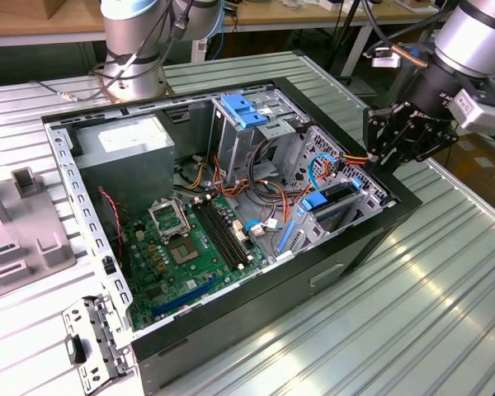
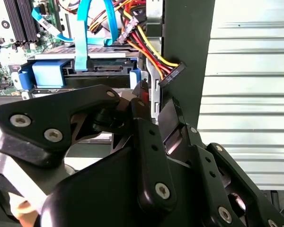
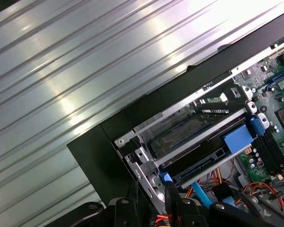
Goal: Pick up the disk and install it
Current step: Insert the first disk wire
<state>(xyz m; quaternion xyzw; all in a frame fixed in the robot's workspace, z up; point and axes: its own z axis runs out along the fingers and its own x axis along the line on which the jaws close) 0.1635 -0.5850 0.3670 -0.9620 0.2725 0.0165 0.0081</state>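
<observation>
The disk (image 1: pixel 338 203) sits inside the drive cage at the exterior view's right end of the open computer case (image 1: pixel 231 326), framed by its blue carrier. In the second wrist view the disk (image 2: pixel 97 71) lies in the bay with a blue data cable (image 2: pixel 80 38) plugged into its end. The first wrist view shows the disk (image 3: pixel 195 163) in the lower slot beside a blue tab (image 3: pixel 237 137). My black gripper (image 1: pixel 371 150) hovers just outside the case wall next to that cage, partly open and holding nothing. It fills the foreground as gripper (image 2: pixel 157 100) and gripper (image 3: pixel 151 201).
A grey power supply (image 1: pixel 124 150) and the green motherboard (image 1: pixel 190 247) fill the case. A light-blue latch (image 1: pixel 243 110) tops the tall cage. Red, yellow and orange wires (image 2: pixel 149 49) run beside the bay. The ribbed metal table (image 1: pixel 412 313) surrounds the case; a grey fixture (image 1: pixel 25 223) stands at the exterior view's left.
</observation>
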